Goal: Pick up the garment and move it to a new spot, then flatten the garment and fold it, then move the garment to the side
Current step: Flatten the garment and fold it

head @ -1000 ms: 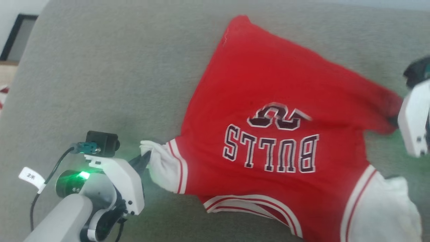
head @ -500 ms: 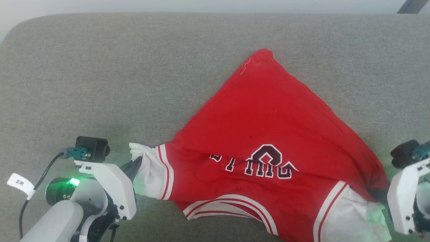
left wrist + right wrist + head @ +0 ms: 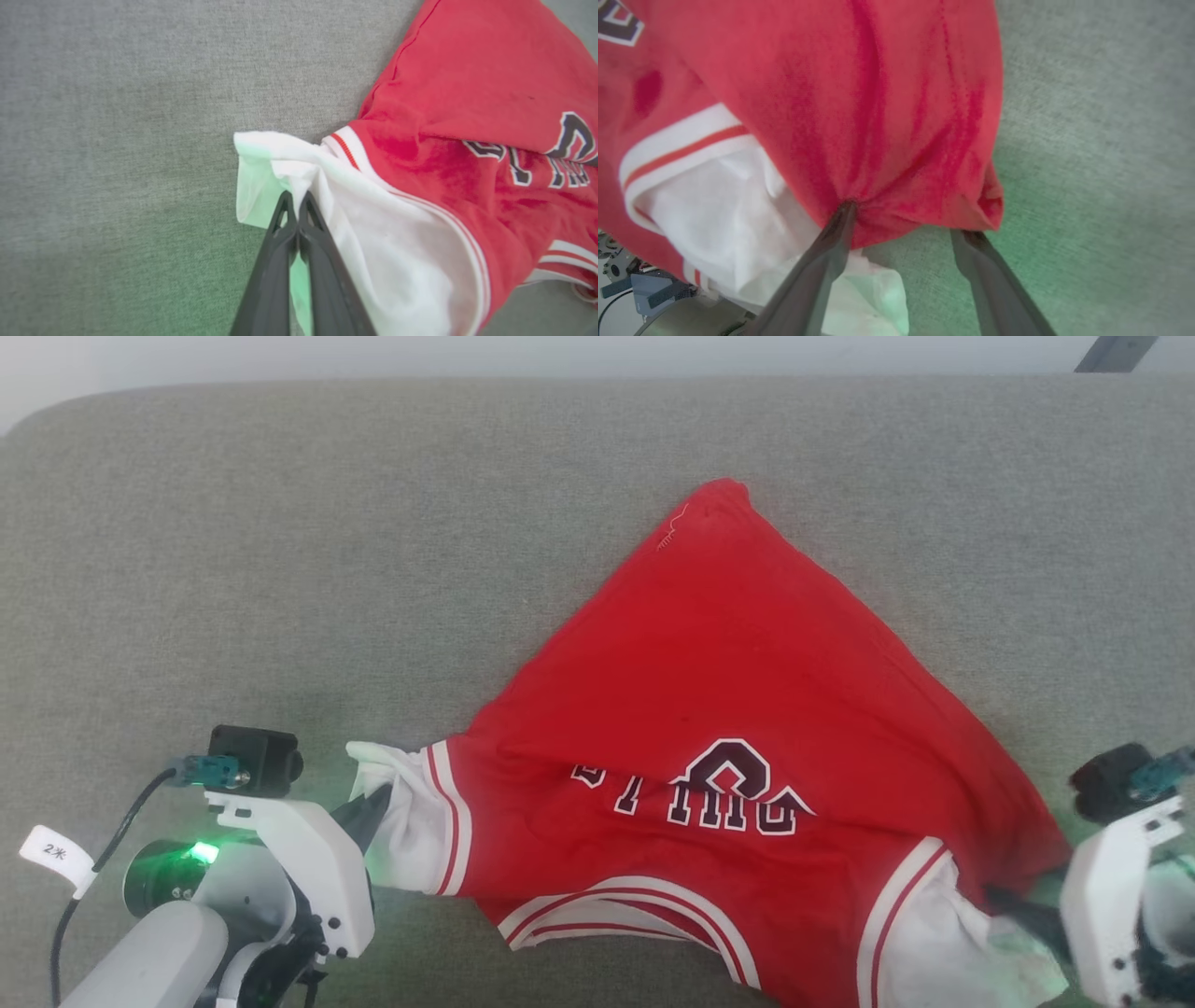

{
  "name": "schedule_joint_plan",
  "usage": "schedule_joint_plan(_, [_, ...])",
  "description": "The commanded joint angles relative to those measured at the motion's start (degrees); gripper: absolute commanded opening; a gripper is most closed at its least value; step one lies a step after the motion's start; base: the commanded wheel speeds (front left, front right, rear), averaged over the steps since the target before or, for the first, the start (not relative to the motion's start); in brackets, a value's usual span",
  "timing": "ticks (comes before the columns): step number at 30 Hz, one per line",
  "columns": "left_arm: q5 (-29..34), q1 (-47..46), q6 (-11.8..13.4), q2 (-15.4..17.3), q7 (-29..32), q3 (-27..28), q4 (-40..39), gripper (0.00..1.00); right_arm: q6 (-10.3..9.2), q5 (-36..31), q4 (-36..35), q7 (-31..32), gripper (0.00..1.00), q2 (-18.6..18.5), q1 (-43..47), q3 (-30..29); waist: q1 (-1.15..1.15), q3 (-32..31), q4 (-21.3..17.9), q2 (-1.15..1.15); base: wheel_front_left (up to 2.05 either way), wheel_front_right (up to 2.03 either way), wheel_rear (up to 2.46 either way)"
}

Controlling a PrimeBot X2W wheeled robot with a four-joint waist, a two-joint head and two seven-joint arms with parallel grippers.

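Flattening step in hand. Left gripper (image 3: 294, 198) is clamping the garment (image 3: 728, 709) by its white sleeve. Right gripper (image 3: 908, 221) is gaping at the red hem corner. The garment is lying rumpled on the grey cushion (image 3: 280, 569). Next move probably needs the right closing, then both pulling outward.

Red jersey shirt (image 3: 728, 691), white short sleeves, red-white striped trim at the sleeve seams and neckline. Dark maroon white-outlined lettering, upside down, with a fold across the chest hiding part of it. It lies rumpled on the grey fabric surface (image 3: 280, 569), right of centre in the head view, roughly triangular, one red hem corner pointing to the far side. The neckline is at the near edge. One white sleeve is stretched out, its bunched tip pinched in the left gripper (image 3: 378, 795). The other sleeve is crumpled under a folded-over red corner.
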Motion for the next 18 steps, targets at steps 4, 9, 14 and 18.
schedule_joint_plan(4, [-0.2,-0.3,-0.6,-0.1,0.0,-0.5,-0.2,0.00,-0.15,-0.9,-6.7,2.6,1.00,-1.9,0.0,-4.3,0.00,-0.2,0.8,0.00,0.00,0.00,0.00])
schedule_joint_plan(9, [0.2,-1.3,-1.1,-1.0,0.2,-1.4,0.0,0.00,-0.15,-2.4,-13.5,3.3,1.00,-1.5,-4.2,-7.7,0.00,0.2,2.6,0.00,0.00,0.00,0.00])
schedule_joint_plan(14, [0.6,-2.9,-2.0,-2.2,0.2,-2.4,0.8,0.00,-0.15,-6.2,-12.3,-1.3,1.00,-0.1,-13.1,-4.2,0.00,1.2,5.2,0.00,0.00,0.00,0.00])
schedule_joint_plan(18, [1.0,-4.6,-2.7,-3.6,0.3,-3.4,1.6,0.00,-0.15,-7.7,-4.7,-5.8,1.00,1.3,-22.8,1.4,0.00,2.4,7.6,0.00,0.00,0.00,0.00])
